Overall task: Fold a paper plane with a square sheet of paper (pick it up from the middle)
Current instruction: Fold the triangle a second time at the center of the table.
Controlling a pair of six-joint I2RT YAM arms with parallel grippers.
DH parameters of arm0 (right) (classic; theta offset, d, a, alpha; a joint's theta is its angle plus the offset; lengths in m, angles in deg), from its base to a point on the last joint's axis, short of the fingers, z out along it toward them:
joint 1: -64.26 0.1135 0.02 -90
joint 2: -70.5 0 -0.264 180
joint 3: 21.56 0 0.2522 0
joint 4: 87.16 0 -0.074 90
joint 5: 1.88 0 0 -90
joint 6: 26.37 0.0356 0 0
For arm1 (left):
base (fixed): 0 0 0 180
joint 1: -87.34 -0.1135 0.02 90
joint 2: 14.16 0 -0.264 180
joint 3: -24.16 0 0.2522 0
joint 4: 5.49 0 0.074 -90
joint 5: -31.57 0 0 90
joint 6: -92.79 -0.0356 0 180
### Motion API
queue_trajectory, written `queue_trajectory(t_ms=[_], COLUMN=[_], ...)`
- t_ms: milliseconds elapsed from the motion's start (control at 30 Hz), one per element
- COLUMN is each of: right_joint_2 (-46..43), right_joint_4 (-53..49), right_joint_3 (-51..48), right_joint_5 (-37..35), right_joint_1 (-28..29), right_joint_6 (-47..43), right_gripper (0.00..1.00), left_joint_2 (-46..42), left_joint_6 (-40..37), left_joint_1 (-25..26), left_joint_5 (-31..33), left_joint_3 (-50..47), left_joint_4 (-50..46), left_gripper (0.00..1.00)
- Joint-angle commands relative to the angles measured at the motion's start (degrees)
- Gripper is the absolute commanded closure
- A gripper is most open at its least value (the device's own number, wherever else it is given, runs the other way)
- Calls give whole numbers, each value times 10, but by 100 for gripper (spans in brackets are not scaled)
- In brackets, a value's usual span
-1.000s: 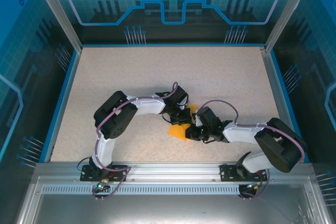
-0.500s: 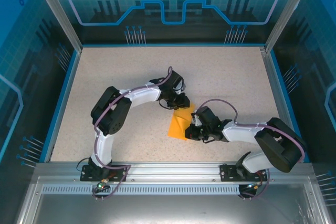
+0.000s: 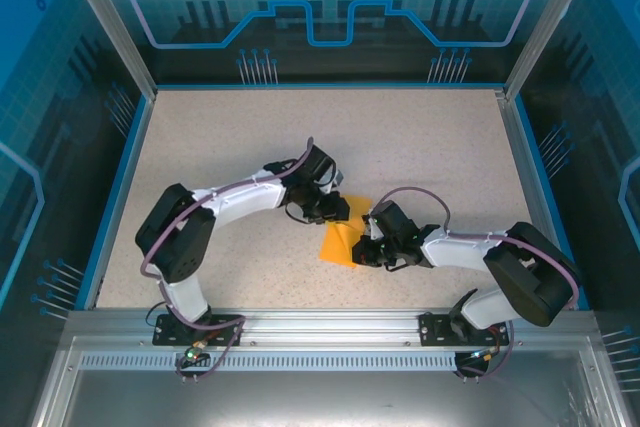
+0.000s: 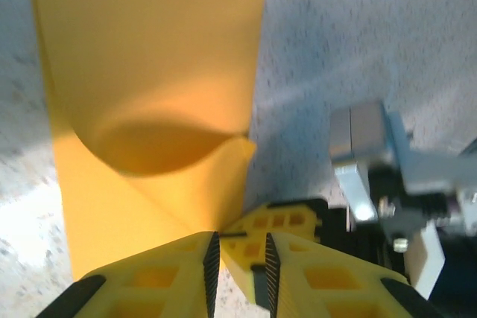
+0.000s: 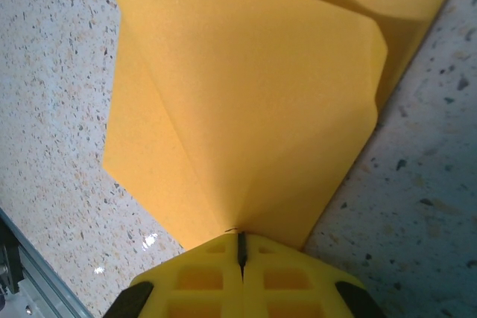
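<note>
Paper sheet (image 3: 338, 243), orange and creased, lies near the middle of the worktop (image 3: 220, 147). Right gripper (image 5: 240, 237) jaws pinch its right edge shut; left gripper (image 4: 238, 251) jaws stand narrowly parted above its left side.

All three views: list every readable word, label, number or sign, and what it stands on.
None readable. The orange paper is plain, the yellow fingers carry no marking, and the blue back wall shows gear and line graphics, no letters.

No legible writing anywhere (back wall (image 3: 330, 17) included).
</note>
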Motion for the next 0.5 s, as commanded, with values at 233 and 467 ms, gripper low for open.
queue_trajectory(t_ms=[233,467], right_joint_2=[17,8], right_joint_4=[-94,-97], right_joint_3=[-7,-10], right_joint_5=[-19,-22], right_joint_1=[15,15], right_joint_6=[-19,-20], right_gripper=[100,100], left_joint_2=[25,55], left_joint_6=[80,89], left_joint_1=[40,42], left_joint_5=[-44,-42], left_joint_3=[-61,-75], left_joint_4=[126,156], left_gripper=[88,92])
